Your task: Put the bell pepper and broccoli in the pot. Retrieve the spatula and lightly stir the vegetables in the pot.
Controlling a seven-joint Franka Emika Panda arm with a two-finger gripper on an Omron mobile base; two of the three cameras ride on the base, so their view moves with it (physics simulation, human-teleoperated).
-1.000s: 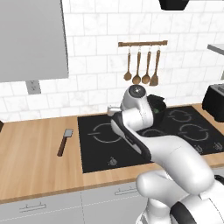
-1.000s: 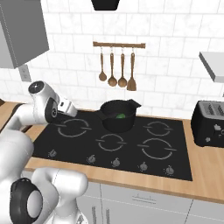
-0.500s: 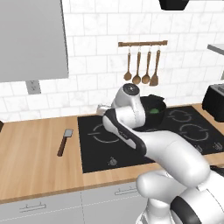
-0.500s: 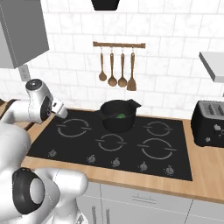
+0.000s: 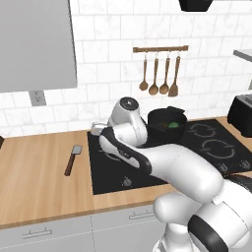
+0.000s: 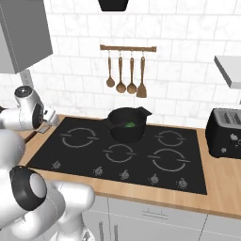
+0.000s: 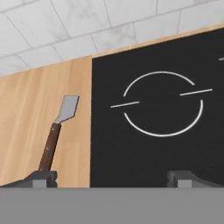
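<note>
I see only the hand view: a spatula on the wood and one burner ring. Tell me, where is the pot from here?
Observer: The pot stands on a rear burner of the cooktop, under the hanging wooden spoons.
Operator: Is something already inside it?
Observer: Yes, the right base view shows a green piece, the broccoli, inside the pot. I cannot make out the bell pepper.
Operator: And where does the spatula lie in the kitchen?
Observer: In the left base view the spatula lies flat on the wooden counter, just left of the cooktop, blade toward the wall.
Operator: Is my gripper ready?
Observer: The gripper is open and holds nothing.
</note>
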